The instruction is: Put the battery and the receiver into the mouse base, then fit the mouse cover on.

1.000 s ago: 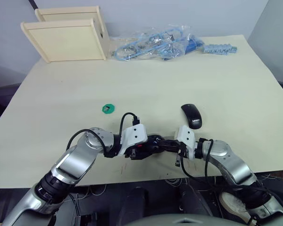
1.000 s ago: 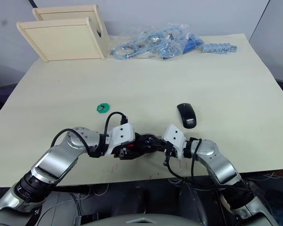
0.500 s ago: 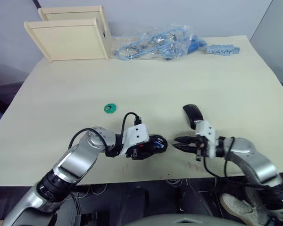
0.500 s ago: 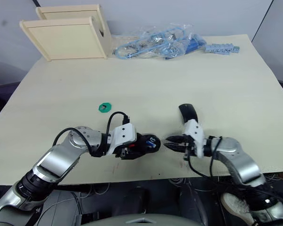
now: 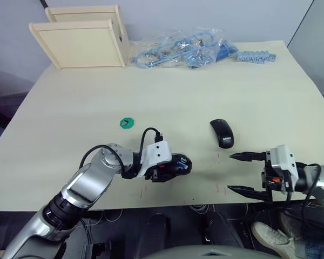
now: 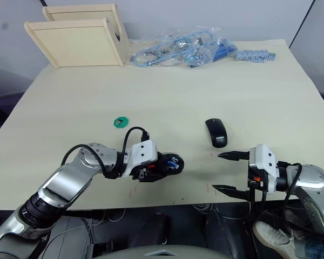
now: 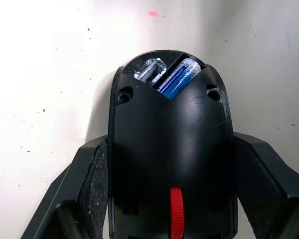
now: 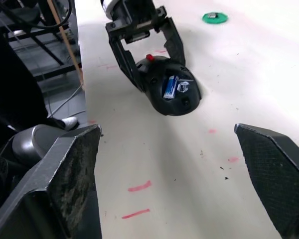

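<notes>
Now the left gripper (image 7: 170,199) clamps the base (image 5: 173,165) at the near table (image 5: 70,129) edge, battery (image 7: 178,79) seated inside. Beyond the wide-open right gripper (image 5: 243,172), the cover (image 5: 222,133) looks light, stiff and slick, best pinched across its long sides.

Silver arms, seemingly white wrist housings

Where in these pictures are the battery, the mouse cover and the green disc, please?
battery (image 7: 177,79), left wrist view, on its blue side.
mouse cover (image 5: 222,133), left eye view, middle of its smooth black top.
green disc (image 5: 126,123), left eye view, on its ring.
</notes>
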{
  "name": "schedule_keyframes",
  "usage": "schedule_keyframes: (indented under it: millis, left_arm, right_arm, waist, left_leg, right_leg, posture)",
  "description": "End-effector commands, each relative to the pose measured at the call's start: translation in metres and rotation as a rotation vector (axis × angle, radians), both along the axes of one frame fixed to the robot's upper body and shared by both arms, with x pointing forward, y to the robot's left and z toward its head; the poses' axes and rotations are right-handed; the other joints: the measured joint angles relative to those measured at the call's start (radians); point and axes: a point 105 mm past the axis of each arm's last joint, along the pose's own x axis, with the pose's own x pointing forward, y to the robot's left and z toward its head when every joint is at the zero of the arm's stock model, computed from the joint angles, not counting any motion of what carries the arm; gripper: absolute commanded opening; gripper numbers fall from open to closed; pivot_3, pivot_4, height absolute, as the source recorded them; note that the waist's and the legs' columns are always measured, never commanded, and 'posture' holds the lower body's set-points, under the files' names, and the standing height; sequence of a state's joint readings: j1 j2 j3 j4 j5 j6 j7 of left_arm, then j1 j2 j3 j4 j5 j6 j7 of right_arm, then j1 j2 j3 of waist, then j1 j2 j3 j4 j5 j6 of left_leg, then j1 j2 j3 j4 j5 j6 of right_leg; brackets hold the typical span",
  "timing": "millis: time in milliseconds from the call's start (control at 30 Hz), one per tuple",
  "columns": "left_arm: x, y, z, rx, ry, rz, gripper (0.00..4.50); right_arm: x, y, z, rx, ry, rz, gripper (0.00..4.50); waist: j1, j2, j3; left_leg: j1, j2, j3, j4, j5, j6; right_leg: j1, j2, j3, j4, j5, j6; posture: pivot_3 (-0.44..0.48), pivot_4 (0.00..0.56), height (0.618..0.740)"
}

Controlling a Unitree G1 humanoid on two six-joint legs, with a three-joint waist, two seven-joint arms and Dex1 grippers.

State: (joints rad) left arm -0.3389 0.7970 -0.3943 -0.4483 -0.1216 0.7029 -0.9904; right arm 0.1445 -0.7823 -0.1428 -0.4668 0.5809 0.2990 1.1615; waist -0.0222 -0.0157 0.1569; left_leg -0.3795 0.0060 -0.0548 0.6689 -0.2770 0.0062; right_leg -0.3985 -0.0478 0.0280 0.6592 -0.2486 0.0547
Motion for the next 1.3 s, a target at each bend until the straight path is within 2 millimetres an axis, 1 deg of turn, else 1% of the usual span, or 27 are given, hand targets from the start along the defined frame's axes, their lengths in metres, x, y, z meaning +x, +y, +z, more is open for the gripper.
schedule_keyframes:
  millis: [33, 200, 367, 533, 833, 867, 933, 967, 1000, 1133, 1300]
  left_arm:
    - [-0.004, 0.003, -0.010, 0.022, 0.035, -0.008, 2.93]
    - [-0.001, 0.004, -0.014, 0.021, 0.026, -0.013, 2.93]
    - [0.000, 0.000, -0.014, 0.012, 0.013, -0.032, 2.93]
    - [0.001, -0.005, -0.010, 0.009, 0.001, -0.048, 2.93]
    - [-0.004, -0.018, 0.000, -0.004, 0.013, -0.064, 2.93]
    - [-0.001, -0.018, 0.002, -0.010, 0.011, -0.054, 2.93]
    - [0.005, -0.016, 0.005, -0.013, 0.018, -0.043, 4.00]
    - [0.007, -0.015, 0.007, -0.015, 0.022, -0.045, 4.34]
    - [0.007, -0.015, 0.008, -0.015, 0.025, -0.047, 4.44]
    - [0.011, -0.005, 0.011, -0.010, 0.005, -0.021, 4.44]
    - [0.001, 0.014, 0.021, -0.066, 0.016, 0.012, 4.44]
  right_arm:
    - [-0.008, -0.007, 0.013, 0.000, -0.060, 0.002, 4.47]
    - [-0.011, -0.020, 0.013, -0.007, -0.070, -0.049, 4.47]
    - [-0.014, -0.027, 0.012, -0.014, -0.072, -0.079, 4.47]
    - [-0.015, -0.028, 0.010, -0.016, -0.070, -0.086, 4.47]
    - [-0.015, -0.024, 0.007, -0.010, -0.072, -0.088, 4.47]
    - [-0.015, -0.024, 0.007, -0.010, -0.073, -0.088, 4.47]
    - [-0.015, -0.023, 0.007, -0.009, -0.074, -0.086, 4.50]
    - [-0.015, -0.022, 0.007, -0.007, -0.074, -0.083, 4.50]
    - [-0.015, -0.021, 0.007, -0.006, -0.075, -0.082, 4.50]
    - [-0.017, -0.021, 0.007, -0.005, -0.074, -0.078, 4.50]
    - [-0.017, -0.020, 0.007, 0.009, -0.071, -0.077, 4.50]
  waist:
    - [0.003, 0.000, 0.000]
    - [0.009, 0.000, 0.000]
    - [0.011, 0.001, 0.000]
    - [0.013, 0.001, 0.000]
    - [0.017, 0.000, 0.000]
    - [0.017, 0.000, 0.000]
    - [0.017, 0.000, 0.000]
    - [0.015, 0.000, 0.001]
    - [0.014, 0.000, 0.002]
    - [0.009, 0.000, 0.003]
    - [0.007, 0.001, 0.006]
  left_leg:
    - [0.000, 0.000, 0.000, 0.000, 0.000, 0.000]
    - [0.000, 0.000, 0.002, 0.000, 0.000, 0.000]
    - [0.000, 0.000, 0.003, 0.000, 0.000, 0.000]
    - [0.000, 0.000, 0.003, 0.000, 0.000, 0.000]
    - [0.000, -0.001, 0.003, 0.000, 0.000, 0.000]
    - [0.000, -0.001, 0.003, 0.000, 0.000, 0.000]
    - [0.000, -0.001, 0.003, 0.000, 0.000, 0.000]
    - [0.000, -0.001, 0.003, 0.000, 0.000, 0.000]
    - [0.000, -0.001, 0.002, 0.000, 0.000, 0.000]
    - [0.000, -0.001, 0.002, 0.000, 0.000, 0.000]
    - [0.000, 0.000, 0.001, 0.000, 0.000, 0.000]
  right_leg:
    - [0.000, 0.000, 0.000, 0.000, 0.000, 0.000]
    - [0.000, 0.000, 0.001, 0.000, 0.000, 0.000]
    - [0.000, -0.001, 0.001, -0.001, 0.000, 0.000]
    - [0.001, -0.001, 0.000, -0.002, 0.000, 0.000]
    - [0.002, -0.002, 0.000, -0.003, 0.000, 0.001]
    - [0.002, -0.002, 0.000, -0.003, 0.000, 0.001]
    - [0.002, -0.002, 0.000, -0.003, 0.000, 0.001]
    - [0.002, -0.002, 0.000, -0.003, 0.000, 0.001]
    - [0.001, -0.001, 0.000, -0.002, 0.000, 0.001]
    - [0.001, -0.001, 0.000, -0.002, 0.000, 0.001]
    - [0.001, -0.001, 0.000, -0.002, 0.000, 0.000]
  posture:
    - [0.000, 0.150, 0.740]
    - [0.000, 0.150, 0.740]
    - [0.000, 0.150, 0.740]
    - [0.000, 0.150, 0.740]
    - [0.000, 0.150, 0.740]
    - [0.000, 0.150, 0.740]
    - [0.000, 0.150, 0.740]
    - [0.000, 0.150, 0.740]
    - [0.000, 0.150, 0.740]
    - [0.000, 0.150, 0.740]
    - [0.000, 0.150, 0.740]
